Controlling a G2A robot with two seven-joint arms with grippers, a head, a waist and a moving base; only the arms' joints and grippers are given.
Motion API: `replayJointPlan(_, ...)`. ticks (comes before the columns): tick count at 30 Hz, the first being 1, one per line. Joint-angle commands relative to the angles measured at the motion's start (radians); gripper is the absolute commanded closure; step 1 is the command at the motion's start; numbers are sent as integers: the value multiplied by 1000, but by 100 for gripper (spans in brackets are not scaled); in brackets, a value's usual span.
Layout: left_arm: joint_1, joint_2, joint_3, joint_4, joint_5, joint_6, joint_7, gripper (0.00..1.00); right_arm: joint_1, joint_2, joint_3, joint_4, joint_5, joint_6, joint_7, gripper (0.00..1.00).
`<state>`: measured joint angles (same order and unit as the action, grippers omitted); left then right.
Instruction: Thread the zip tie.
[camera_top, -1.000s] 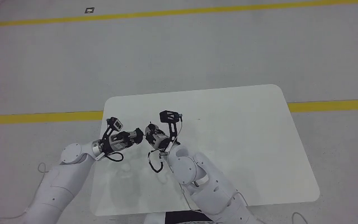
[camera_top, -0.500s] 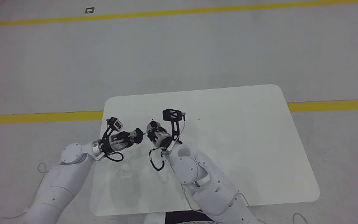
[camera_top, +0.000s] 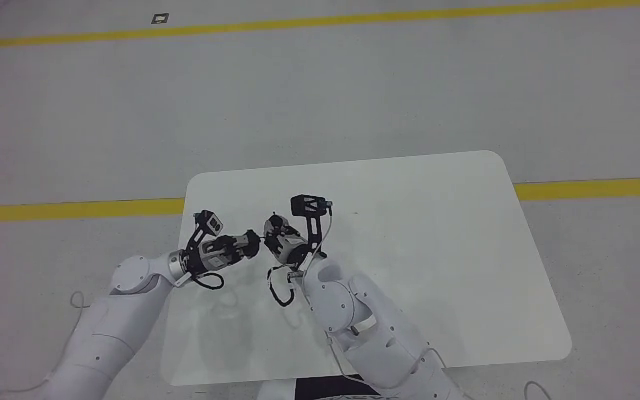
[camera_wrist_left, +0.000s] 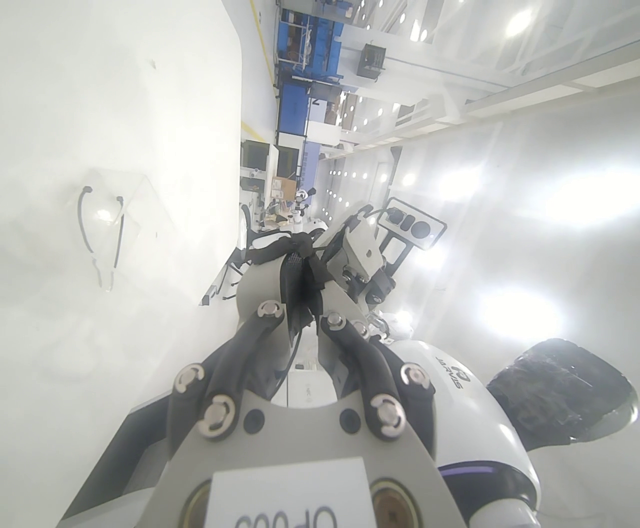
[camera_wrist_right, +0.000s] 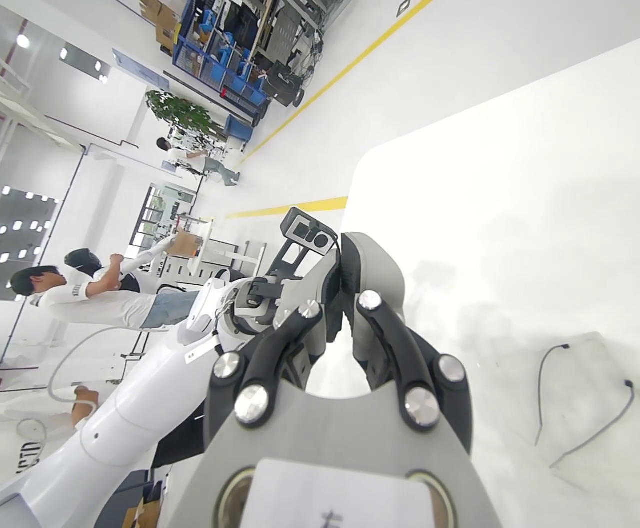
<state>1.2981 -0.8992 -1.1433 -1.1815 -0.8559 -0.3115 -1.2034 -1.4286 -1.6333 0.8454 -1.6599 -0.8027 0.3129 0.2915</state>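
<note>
Tips nearly meet left of centre over the surface (camera_top: 420, 220) — left tool (camera_top: 245, 243) pinches what looks like the zip tie (camera_wrist_left: 300, 260), aimed at the right tool (camera_top: 270, 240), likewise closed.

- Top view: left gripper (camera_top: 250, 243) and right gripper (camera_top: 266, 240) are close together; anything nipped between them is too small to tell.
- Left wrist view: the left gripper's dark pads (camera_wrist_left: 296, 280), pressed together, conceal whatever lies between.
- Zip tie (camera_wrist_right: 539, 400) at the grippers: whether tail enters head, indeterminate.
</note>
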Motion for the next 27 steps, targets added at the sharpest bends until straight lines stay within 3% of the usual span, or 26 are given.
replayJointPlan(1, 2, 0, -2, -2, 1, 2, 1, 100, 1, 1, -2, 0, -2, 3, 8, 100)
replayJointPlan(17, 9, -3, -16, -8, -7, 11, -4, 100, 10, 4, -11, 29, 13, 11, 25, 100)
replayJointPlan(27, 10, -6, -18, -10, -2, 14, -5, 100, 12, 3, -10, 32, 41, -5, -15, 100)
